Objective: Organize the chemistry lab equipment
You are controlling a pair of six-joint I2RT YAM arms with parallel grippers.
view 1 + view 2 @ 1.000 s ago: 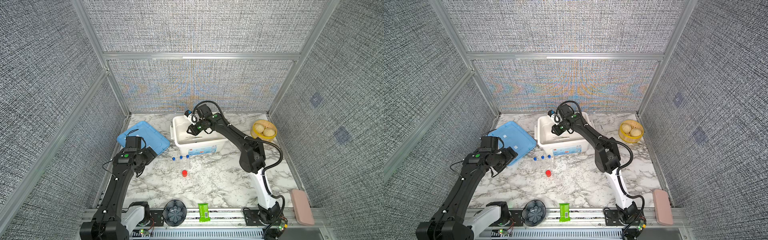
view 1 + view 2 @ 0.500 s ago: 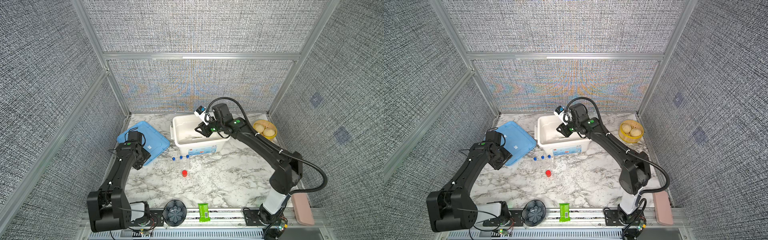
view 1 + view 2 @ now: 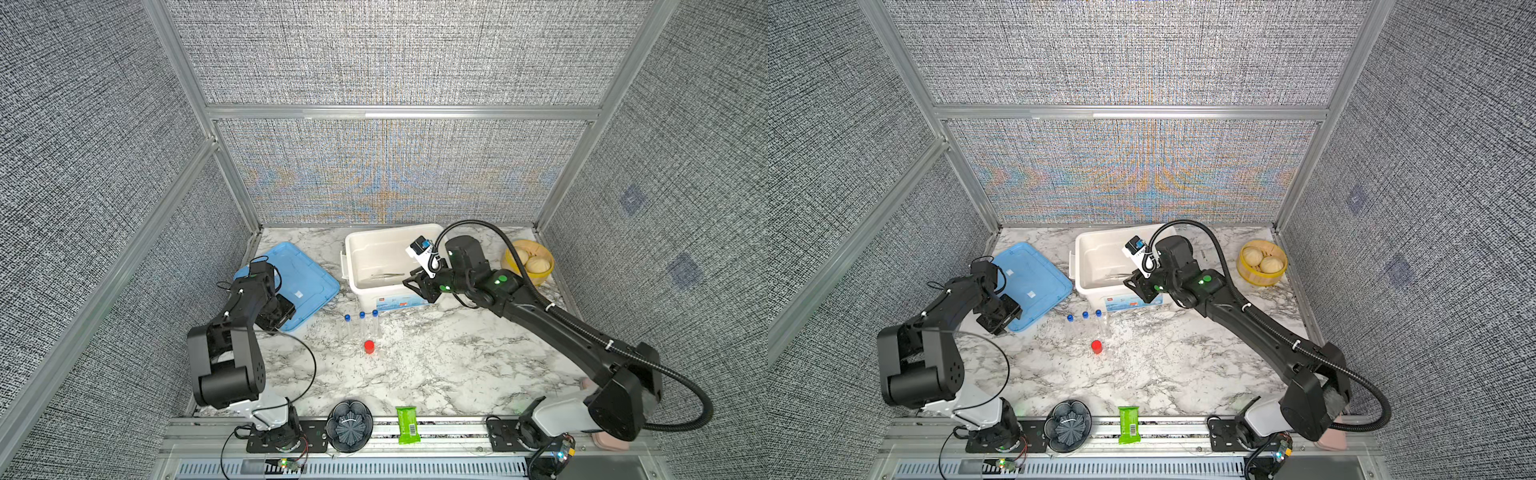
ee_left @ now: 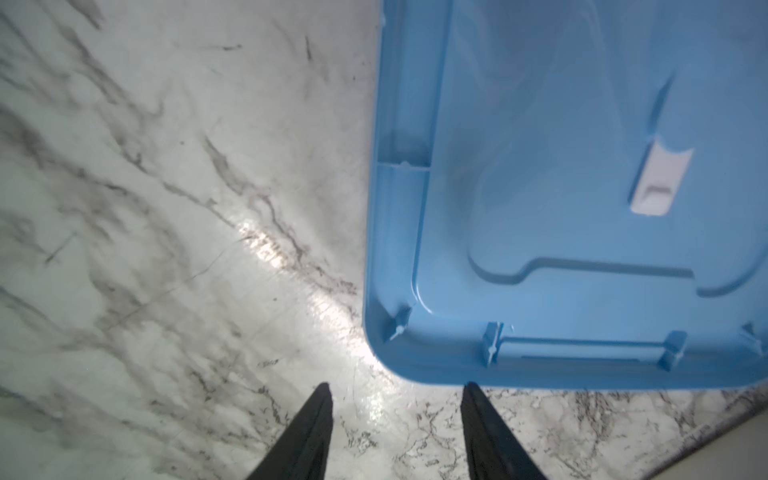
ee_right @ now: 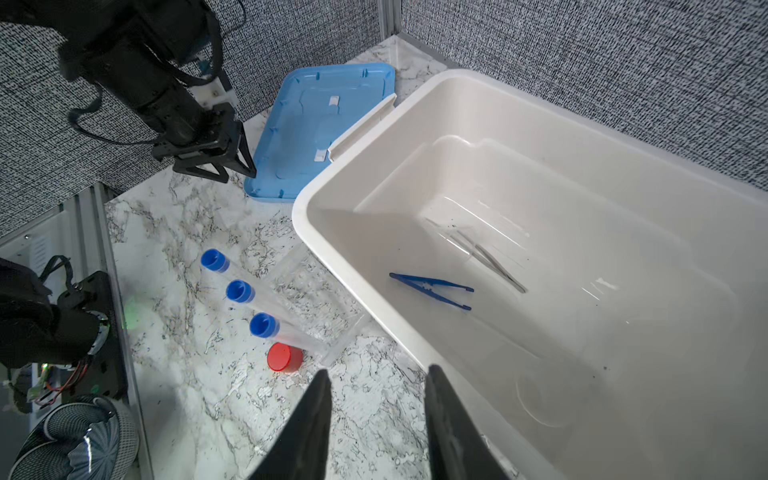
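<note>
We count two pieces put away. The silver tweezers (image 5: pixel 500 272) and the dark blue tweezers (image 5: pixel 428 284) lie apart on the floor of the white bin (image 3: pixel 348 266). The bin sits at the upper centre of both top views. Its blue lid (image 3: pixel 291 282) is off and lies flat on the marble table (image 3: pixel 436 365) to the bin's left. In the right wrist view a faint clear ring shows on the bin floor; we cannot tell what it is.

Just below the bin's front wall in both top views, the three blue-capped tubes (image 3: pixel 362 320) lie side by side on the table. The red-capped vial (image 3: pixel 369 346) stands just below them. In the right wrist view a clear rectangular piece (image 5: pixel 316 286) lies at the tubes' far ends; whether under or beside them we cannot tell. We find no dropper that we can be sure of.

The right gripper (image 5: pixel 377 370) hangs over the bin's lower right corner in the top views, claw apart, nothing between the fingers. The left gripper (image 4: pixel 397 386) hovers low at the lid's lower corner, claw apart and empty. One of its fingertips (image 4: pixel 471 392) is at the lid's edge; touching or not, we cannot tell.

We judge the job under half done: tubes, vial and clear piece remain outside, and the lid probably goes on last.
</note>
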